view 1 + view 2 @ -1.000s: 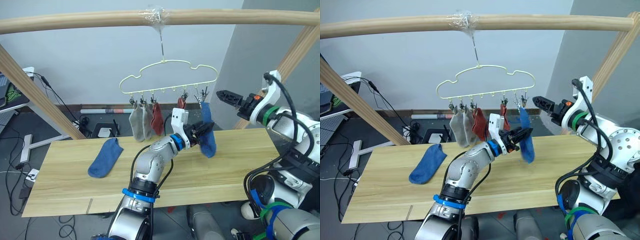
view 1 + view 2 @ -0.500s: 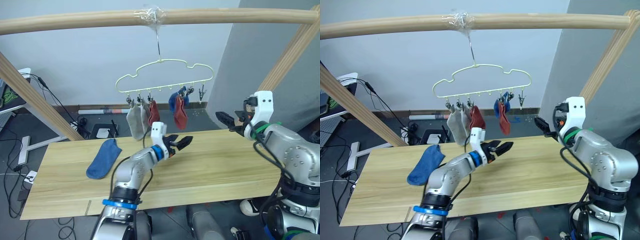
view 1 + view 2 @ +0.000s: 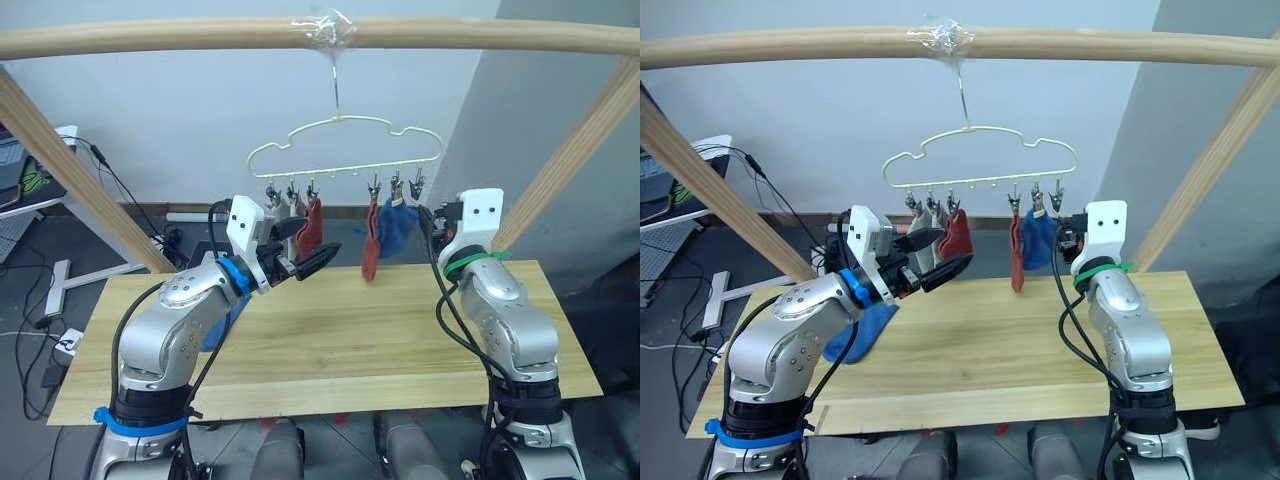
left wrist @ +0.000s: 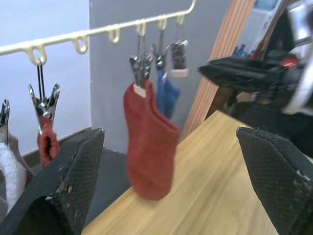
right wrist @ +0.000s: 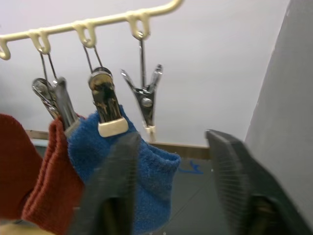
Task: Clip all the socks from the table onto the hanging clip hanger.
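- The left tool (image 3: pixel 305 258) hung with its two black fingers spread apart and nothing between them, raised above the worktop (image 3: pixel 400 330) just in front of the two grey socks (image 3: pixel 281 212) and the first brick-red sock (image 3: pixel 310 226) on the clip hanger (image 3: pixel 345 150).
- The last blue sock (image 3: pixel 862 333) lay flat on the worktop below and behind that tool's forearm, mostly hidden by the arm, apart from the fingers.
- To do the coming pick-up well, I judged the left tool should drop down and back to the loose sock, pinch it near the cuff so the open edge stayed free, and lift it clear without brushing the hanging socks.
- On the hanger, the second brick-red sock (image 3: pixel 370 240) hung towards the right, with a blue sock (image 3: pixel 396 226) bunched in the clip next to it.
- The outermost metal clip (image 5: pixel 145 98) carried nothing, so that was where the sixth sock belonged.
- The right tool (image 5: pixel 171 176) was held with its fingers parted and empty, just beside the clipped blue sock and below the free clip; it looked well placed to squeeze that clip open once the sock arrived.
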You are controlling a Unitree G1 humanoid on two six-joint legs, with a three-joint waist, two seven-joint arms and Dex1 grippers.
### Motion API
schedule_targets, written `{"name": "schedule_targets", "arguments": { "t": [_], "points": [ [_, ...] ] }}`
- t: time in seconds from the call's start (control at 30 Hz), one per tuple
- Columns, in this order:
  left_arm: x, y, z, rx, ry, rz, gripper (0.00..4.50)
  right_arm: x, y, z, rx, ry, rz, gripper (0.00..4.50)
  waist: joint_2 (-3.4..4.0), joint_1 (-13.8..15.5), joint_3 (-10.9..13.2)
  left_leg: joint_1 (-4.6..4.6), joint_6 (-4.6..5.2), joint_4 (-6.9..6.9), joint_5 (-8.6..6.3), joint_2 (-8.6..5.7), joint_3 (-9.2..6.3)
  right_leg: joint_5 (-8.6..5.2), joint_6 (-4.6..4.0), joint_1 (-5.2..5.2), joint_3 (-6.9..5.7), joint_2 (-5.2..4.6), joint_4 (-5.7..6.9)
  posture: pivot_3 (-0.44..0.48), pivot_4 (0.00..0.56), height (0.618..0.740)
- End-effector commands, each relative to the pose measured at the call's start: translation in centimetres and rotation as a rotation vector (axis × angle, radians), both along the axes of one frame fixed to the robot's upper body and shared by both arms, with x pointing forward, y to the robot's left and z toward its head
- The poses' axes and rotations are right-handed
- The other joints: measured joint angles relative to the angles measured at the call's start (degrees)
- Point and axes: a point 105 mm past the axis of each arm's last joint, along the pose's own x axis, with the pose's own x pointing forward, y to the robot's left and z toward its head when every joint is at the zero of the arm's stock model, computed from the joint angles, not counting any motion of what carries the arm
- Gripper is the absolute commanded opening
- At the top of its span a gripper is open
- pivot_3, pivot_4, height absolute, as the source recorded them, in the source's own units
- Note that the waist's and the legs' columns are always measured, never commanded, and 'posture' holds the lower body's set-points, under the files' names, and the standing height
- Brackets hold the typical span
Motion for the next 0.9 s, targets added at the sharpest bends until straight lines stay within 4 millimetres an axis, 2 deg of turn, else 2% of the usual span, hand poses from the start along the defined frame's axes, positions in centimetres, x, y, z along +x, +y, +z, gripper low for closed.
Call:
{"name": "schedule_targets", "arguments": {
  "t": [0.03, 0.5, 0.6, 0.9],
  "points": [
    [-0.8, -0.4, 1.7, 0.011, -0.077, -0.023, 4.50, 0.4, 0.3, 1.9, -0.002, -0.089, -0.013, 2.05, 0.00, 0.2, 0.0, 0.01, 0.00, 0.00, 0.00, 0.00, -0.01, 0.00, 0.00, 0.00, -0.01, 0.01, 0.01, 0.070, 0.196, 0.740],
    [-0.7, -0.8, 2.8, 0.020, -0.117, -0.031, 4.50, 3.0, 1.7, 2.6, 0.038, -0.122, -0.006, 2.05, 0.00, 0.7, 0.0, 0.05, 0.00, 0.00, 0.00, 0.00, -0.01, 0.01, -0.01, 0.02, -0.01, 0.01, 0.04, 0.080, 0.191, 0.740],
    [-0.7, -0.8, 2.9, 0.021, -0.119, -0.031, 4.50, 3.5, 1.8, 2.7, 0.034, -0.129, -0.009, 2.05, 0.00, 0.8, 0.0, 0.05, 0.00, 0.00, 0.00, 0.00, -0.01, 0.01, -0.01, 0.03, -0.01, 0.01, 0.04, 0.106, 0.186, 0.740],
    [-0.7, -1.1, 3.8, 0.008, -0.134, -0.039, 4.50, 4.4, 2.6, 3.5, 0.040, -0.154, 0.012, 2.05, 0.00, 1.2, 0.0, 0.07, 0.01, 0.01, 0.00, 0.00, -0.02, 0.01, -0.01, 0.03, -0.01, 0.01, 0.06, 0.109, 0.190, 0.740]
  ]
}}
